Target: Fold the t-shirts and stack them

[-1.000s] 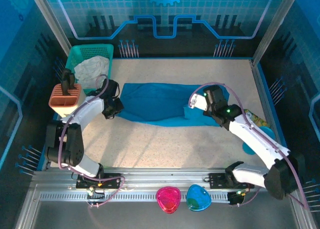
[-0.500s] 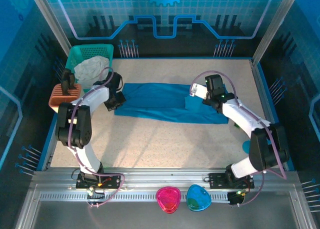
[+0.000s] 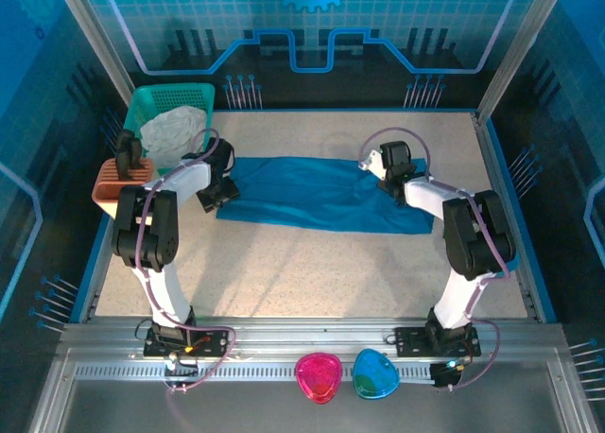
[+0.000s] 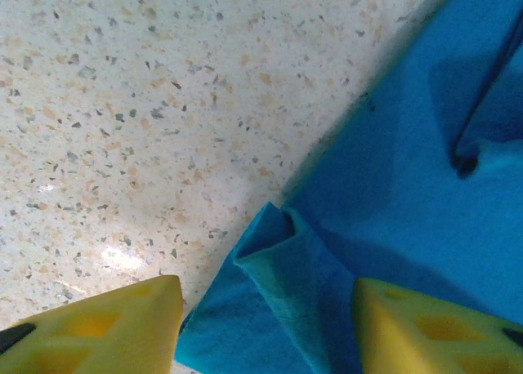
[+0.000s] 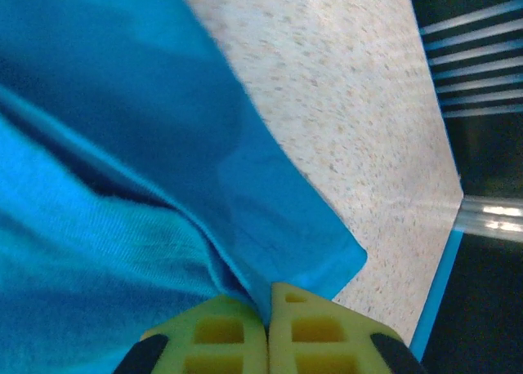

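A teal-blue t-shirt (image 3: pixel 321 195) lies across the middle of the table as a long flat folded band. My left gripper (image 3: pixel 219 189) sits at its left end. In the left wrist view the left gripper (image 4: pixel 265 291) is open, its yellow fingers (image 4: pixel 122 325) apart, and a loose folded corner of the t-shirt (image 4: pixel 286 268) rests between them, untouched. My right gripper (image 3: pixel 387 167) is at the band's far right corner. Seen from the right wrist, the right gripper (image 5: pixel 268 292) is shut on a fold of the t-shirt (image 5: pixel 245 186).
A green basket (image 3: pixel 175 93) holding a white cloth (image 3: pixel 176 129) stands at the far left corner. An orange slotted holder (image 3: pixel 119 181) sits beside the left arm. Pink (image 3: pixel 319 376) and blue (image 3: pixel 376 374) pieces lie on the front rail. Bare speckled table (image 3: pixel 312 272) lies in front of the shirt.
Both grippers came down at the shirt's ends, leaving the band about as wide as before. The left gripper opened and let go of its corner. The right arm drew back farther.
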Controlling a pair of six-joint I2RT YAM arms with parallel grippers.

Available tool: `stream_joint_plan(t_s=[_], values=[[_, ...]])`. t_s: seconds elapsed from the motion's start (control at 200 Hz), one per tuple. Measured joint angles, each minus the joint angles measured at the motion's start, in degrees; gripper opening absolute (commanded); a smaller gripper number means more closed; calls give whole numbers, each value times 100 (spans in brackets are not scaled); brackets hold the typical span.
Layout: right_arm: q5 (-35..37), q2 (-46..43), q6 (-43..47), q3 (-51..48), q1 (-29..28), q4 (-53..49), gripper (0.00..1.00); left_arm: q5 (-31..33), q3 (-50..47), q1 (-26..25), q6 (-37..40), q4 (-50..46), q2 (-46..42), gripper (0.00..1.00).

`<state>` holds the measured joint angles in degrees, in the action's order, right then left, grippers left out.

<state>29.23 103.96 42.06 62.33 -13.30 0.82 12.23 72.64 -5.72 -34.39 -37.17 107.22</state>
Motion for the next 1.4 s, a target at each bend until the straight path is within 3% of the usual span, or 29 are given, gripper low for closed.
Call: stream_joint_plan(t_s=[0.11, 0.225, 0.32, 0.41, 0.475, 0.545, 0.601, 0.666, 0.916, 1.136, 1.326, 1.401], values=[[118, 101, -538, 221, 94, 61, 48, 52, 2, 0, 37, -9, -7, 83], [188, 94, -1106, 321, 111, 37, 58, 63, 0, 0, 107, -26, -184, 97], [175, -7, -1602, 367, 118, -127, 62, 57, -2, 0, 190, -68, -586, 99], [92, -328, -2159, 365, 162, -437, 63, 37, -17, -2, 306, -122, -1064, 86], [-11, -673, -2599, 356, 212, -654, 63, -22, -87, -2, 407, -155, -1421, 52], [-208, -1200, -3200, 323, 297, -905, 64, -129, -201, -4, 461, -179, -1679, 27], [-385, -1604, -3722, 315, 382, -1143, 64, -247, -295, -7, 501, -188, -1742, 14], [-634, -1991, -4269, 315, 498, -1429, 63, -424, -380, -11, 608, -186, -1655, 4], [-1635, -2695, -5569, -79, 662, -2496, 58, -955, -210, -170, 782, -48, -446, 1], [-2031, -3198, -5984, -785, 662, -2876, 57, -866, 415, -225, 785, 20, 616, 1], [-2387, -3346, -6260, -850, 662, -2979, 57, -855, 717, -225, 785, 17, 837, 1], [-2592, -3272, -6360, -850, 662, -3014, 57, -933, 717, -234, 785, 0, 809, 7]])
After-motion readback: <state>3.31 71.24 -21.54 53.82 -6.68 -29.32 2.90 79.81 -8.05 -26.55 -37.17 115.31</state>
